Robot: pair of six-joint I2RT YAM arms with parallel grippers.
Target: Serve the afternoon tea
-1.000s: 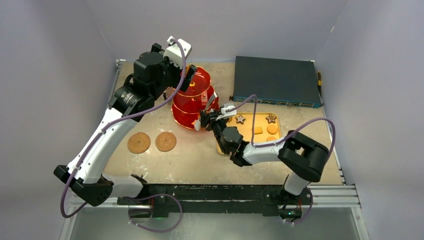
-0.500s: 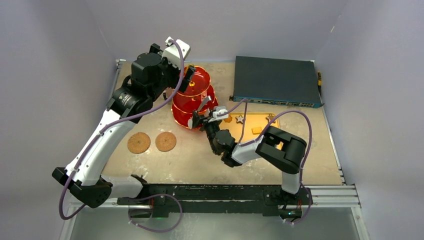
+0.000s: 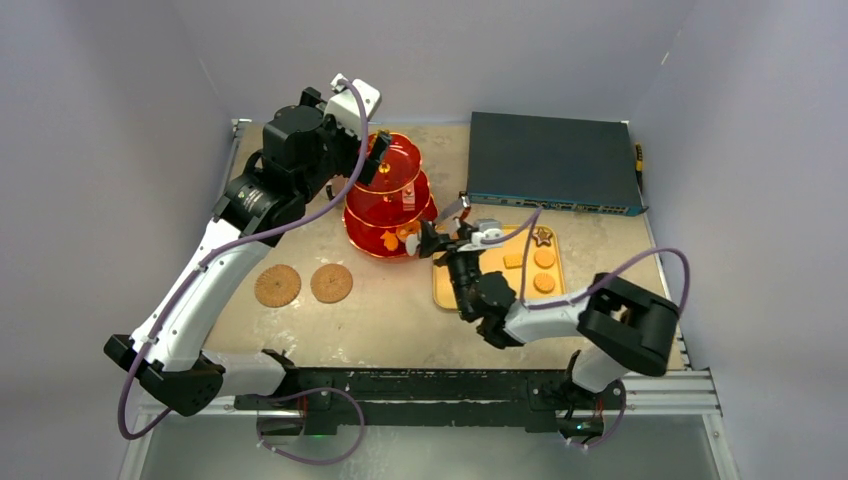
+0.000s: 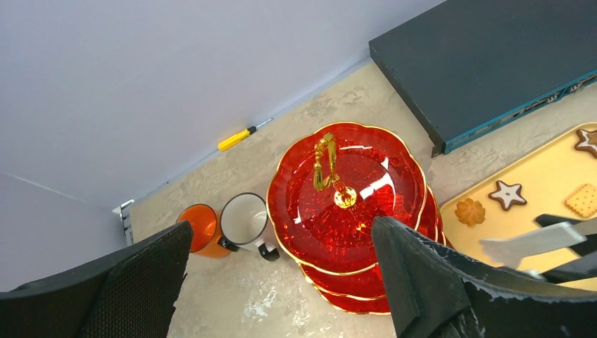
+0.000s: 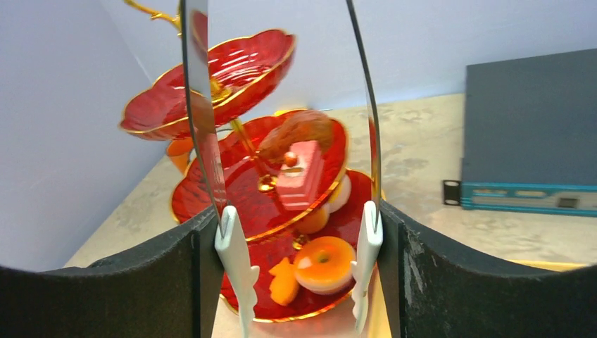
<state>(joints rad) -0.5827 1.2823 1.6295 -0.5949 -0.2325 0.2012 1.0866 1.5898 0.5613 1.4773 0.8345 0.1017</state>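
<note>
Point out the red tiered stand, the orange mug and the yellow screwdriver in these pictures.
red tiered stand (image 4: 317,211): left wrist view, on the top tier's red surface.
orange mug (image 4: 203,224): left wrist view, on the inside of the cup.
yellow screwdriver (image 4: 234,139): left wrist view, on its yellow handle.

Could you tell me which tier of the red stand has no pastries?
The top tier, under the gold handle, is bare; the middle tier holds a pink cake, the bottom tier orange pastries.
</note>
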